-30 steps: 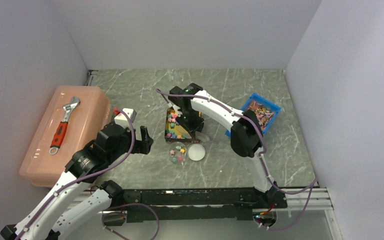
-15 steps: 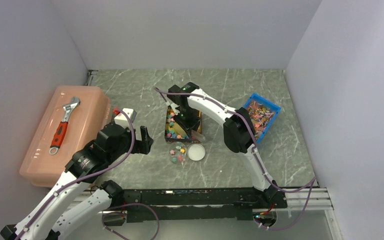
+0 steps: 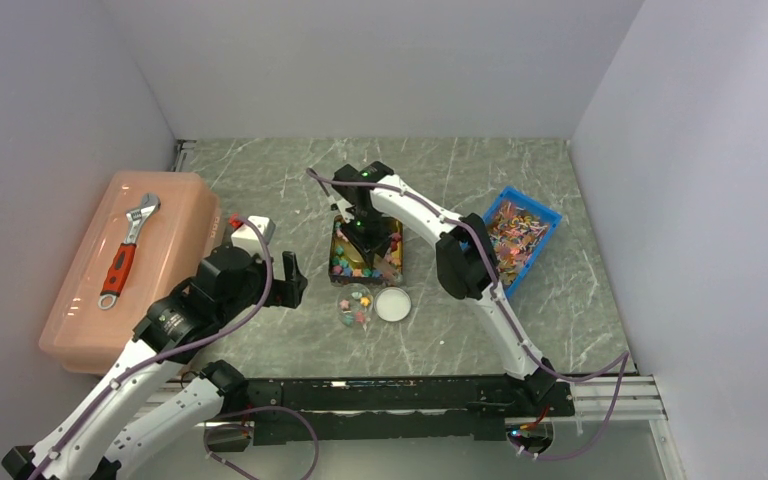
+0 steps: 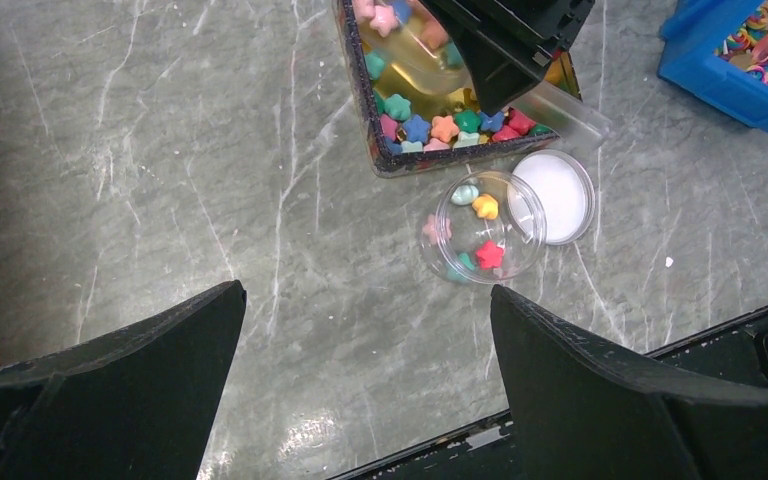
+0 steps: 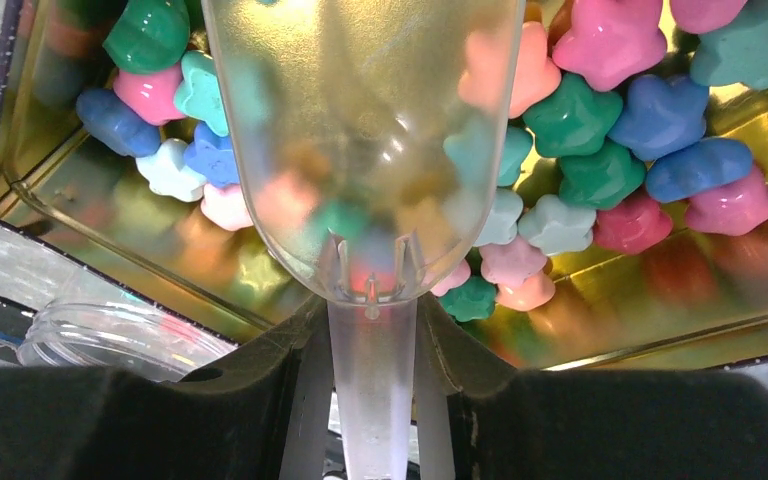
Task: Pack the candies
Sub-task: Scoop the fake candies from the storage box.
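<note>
**Top view.** Over the last second the right hand [image 3: 364,232] has swung from the right rim of the dark rectangular metal tin [image 3: 398,262] to a position over its middle. The tin sits roughly square beneath it. Judgement: a scooping pass through the stock is under way, and no load is yet travelling to the small clear round plastic jar [image 3: 354,303]. The jar stands on the grey marbled tabletop [image 3: 260,190], just on the base side of the right hand, with a flat white round lid [image 3: 393,303] close beside it. The left hand [image 3: 285,280] hangs well to the left of the right hand, unmoved.

**Left wrist view.** The left hand's black fingers are spread wide apart and hold nothing. Ahead of them the jar contains only a few small star-shaped pastel candies [image 4: 488,255], in red, yellow, pale blue and pink. Far more lie in the tin beyond, so packing is judged to be at an early stage.

**Right wrist view.** The right hand is clamped on the narrow handle of a clear glossy plastic scoop [image 5: 360,130], whose bowl points away from the hand into the tin. The candies are glossy, rounded, five-lobed lumps, heaped on a mirror-like gold floor that reflects them. Colours seen through the scoop wall are blurred, so it cannot be told whether any candy is inside the bowl
</note>
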`<state>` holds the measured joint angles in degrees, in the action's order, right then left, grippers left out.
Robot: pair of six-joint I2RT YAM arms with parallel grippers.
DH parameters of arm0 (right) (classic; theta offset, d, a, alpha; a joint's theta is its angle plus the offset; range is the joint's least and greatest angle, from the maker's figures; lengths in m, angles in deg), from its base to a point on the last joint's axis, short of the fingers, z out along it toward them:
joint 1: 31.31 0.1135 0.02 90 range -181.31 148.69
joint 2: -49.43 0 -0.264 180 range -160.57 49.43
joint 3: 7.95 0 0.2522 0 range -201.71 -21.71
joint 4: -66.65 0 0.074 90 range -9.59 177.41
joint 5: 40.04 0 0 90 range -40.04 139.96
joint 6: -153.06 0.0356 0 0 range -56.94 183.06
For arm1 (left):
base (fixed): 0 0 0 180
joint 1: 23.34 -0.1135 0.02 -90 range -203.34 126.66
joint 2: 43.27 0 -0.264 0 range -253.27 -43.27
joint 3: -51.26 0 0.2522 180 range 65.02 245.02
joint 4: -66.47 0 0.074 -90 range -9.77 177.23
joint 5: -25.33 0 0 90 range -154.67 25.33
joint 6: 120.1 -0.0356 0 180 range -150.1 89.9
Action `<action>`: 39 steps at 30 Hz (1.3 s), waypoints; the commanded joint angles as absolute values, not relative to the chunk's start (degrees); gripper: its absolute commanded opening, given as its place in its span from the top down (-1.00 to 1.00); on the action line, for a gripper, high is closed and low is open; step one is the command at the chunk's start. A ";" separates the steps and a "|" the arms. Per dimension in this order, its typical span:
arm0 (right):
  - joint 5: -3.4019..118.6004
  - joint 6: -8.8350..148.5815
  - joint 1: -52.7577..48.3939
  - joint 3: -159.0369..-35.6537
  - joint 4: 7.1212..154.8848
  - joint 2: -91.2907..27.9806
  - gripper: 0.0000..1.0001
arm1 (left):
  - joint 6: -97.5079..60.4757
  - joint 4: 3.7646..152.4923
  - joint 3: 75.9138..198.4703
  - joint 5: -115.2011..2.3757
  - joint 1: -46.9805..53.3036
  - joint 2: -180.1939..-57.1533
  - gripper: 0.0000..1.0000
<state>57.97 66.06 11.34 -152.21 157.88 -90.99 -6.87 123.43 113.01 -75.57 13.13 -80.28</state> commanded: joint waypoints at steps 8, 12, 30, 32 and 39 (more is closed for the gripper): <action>55.59 65.62 10.43 -143.49 144.97 -86.37 1.00 | -6.77 123.36 112.99 -77.54 13.31 -81.07 -0.99; 54.60 65.20 10.60 -138.67 141.77 -82.95 1.00 | -6.84 123.22 112.94 -77.63 13.30 -81.09 -0.99; 52.45 63.59 13.02 -122.64 132.28 -68.21 1.00 | -7.07 121.74 112.58 -78.63 13.26 -80.78 -0.99; 52.17 62.47 13.24 -121.22 131.23 -66.68 1.00 | -7.07 121.69 112.66 -78.41 13.30 -81.30 -0.99; 52.24 60.90 14.68 -117.05 128.58 -60.97 1.00 | -6.64 120.50 112.84 -77.08 13.31 -82.82 -0.99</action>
